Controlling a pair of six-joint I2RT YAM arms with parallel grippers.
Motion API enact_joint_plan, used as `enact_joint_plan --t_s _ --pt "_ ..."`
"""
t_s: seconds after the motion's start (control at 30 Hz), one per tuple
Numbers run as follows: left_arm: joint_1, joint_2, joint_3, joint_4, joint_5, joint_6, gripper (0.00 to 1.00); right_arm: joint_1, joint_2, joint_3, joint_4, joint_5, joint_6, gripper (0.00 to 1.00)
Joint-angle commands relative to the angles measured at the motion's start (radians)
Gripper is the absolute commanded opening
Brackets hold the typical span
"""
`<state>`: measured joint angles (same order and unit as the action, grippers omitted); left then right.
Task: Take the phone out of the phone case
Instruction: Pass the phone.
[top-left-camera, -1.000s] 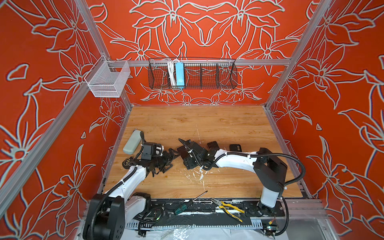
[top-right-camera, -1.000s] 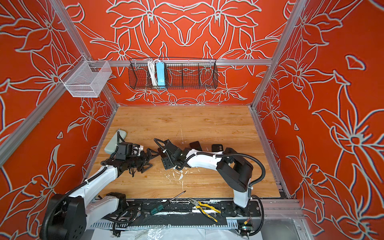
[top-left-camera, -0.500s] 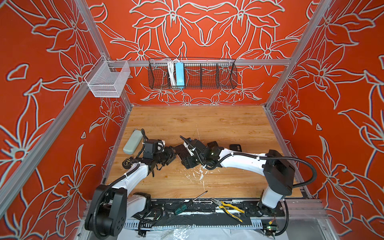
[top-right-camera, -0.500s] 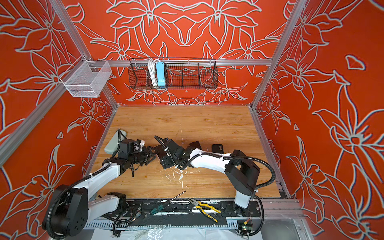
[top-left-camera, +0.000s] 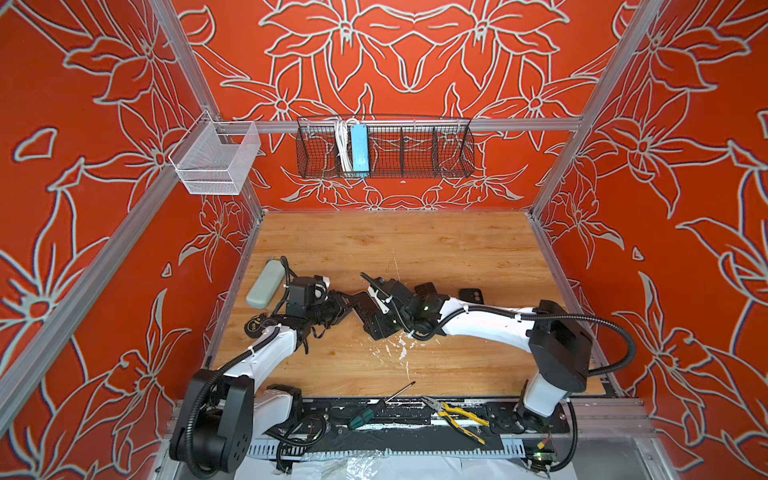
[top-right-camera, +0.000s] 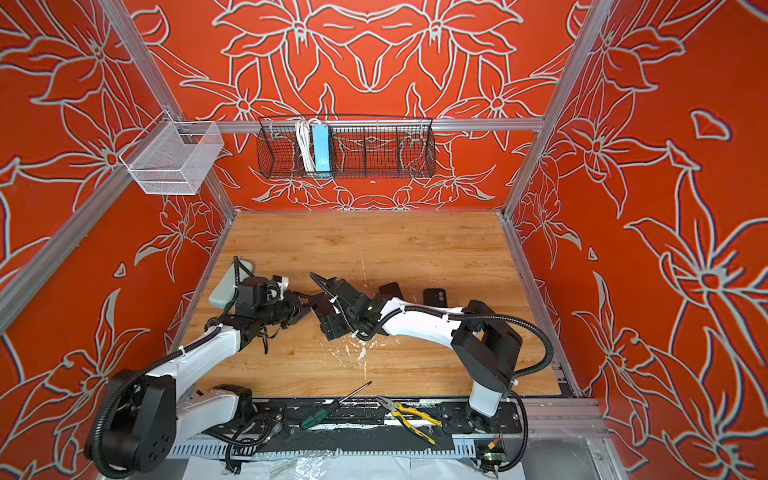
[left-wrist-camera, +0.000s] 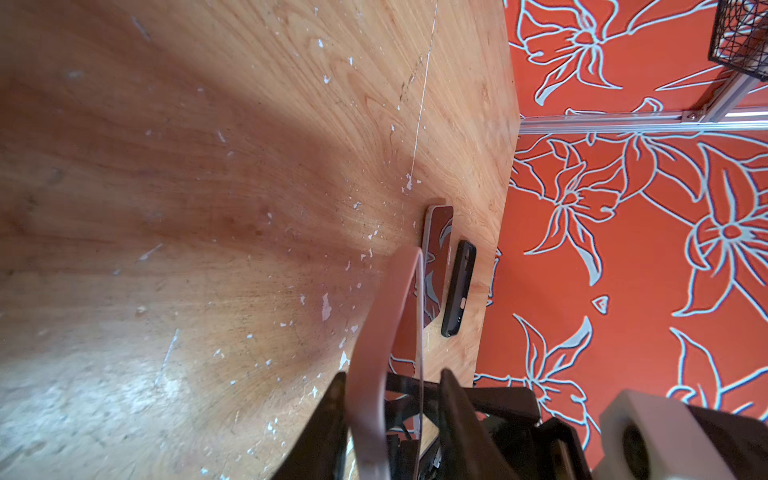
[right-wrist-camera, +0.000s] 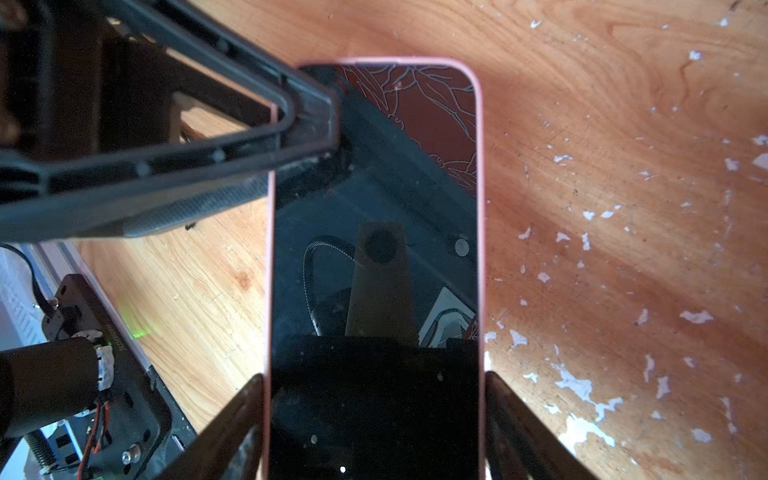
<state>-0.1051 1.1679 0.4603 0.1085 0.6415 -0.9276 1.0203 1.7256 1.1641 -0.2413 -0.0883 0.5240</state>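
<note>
Over the bench (right-wrist-camera: 623, 249), the right hand (right-wrist-camera: 374, 376) clamps the long edges of the phone (right-wrist-camera: 374, 249), which sits in its pink case (right-wrist-camera: 481, 208), while the left hand (left-wrist-camera: 392, 372) straddles its far corner; whether that hand grips it, I cannot tell.

A robot test cell: aluminium frame (top-left-camera: 415, 124), floral-print walls (top-left-camera: 415, 62), wooden tabletop (top-left-camera: 395, 241).
</note>
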Motion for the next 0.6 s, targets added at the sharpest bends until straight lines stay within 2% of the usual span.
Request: enact_joint_plan --t_s 0.0,0.47,0.57 --pt "-0.005 0.003 -0.001 0.038 0.004 -0.01 0.33 -0.006 -0.049 -0.003 0.034 -0.019 0.011 0.39" --pt "-0.019 0.024 -0.021 0.089 0.02 -0.037 0.25 -0.006 -0.054 -0.006 0.048 -0.033 0.014 0.39" --pt "-0.025 0.028 -0.025 0.099 0.018 -0.044 0.21 -0.007 -0.054 -0.006 0.05 -0.035 0.014 0.38"
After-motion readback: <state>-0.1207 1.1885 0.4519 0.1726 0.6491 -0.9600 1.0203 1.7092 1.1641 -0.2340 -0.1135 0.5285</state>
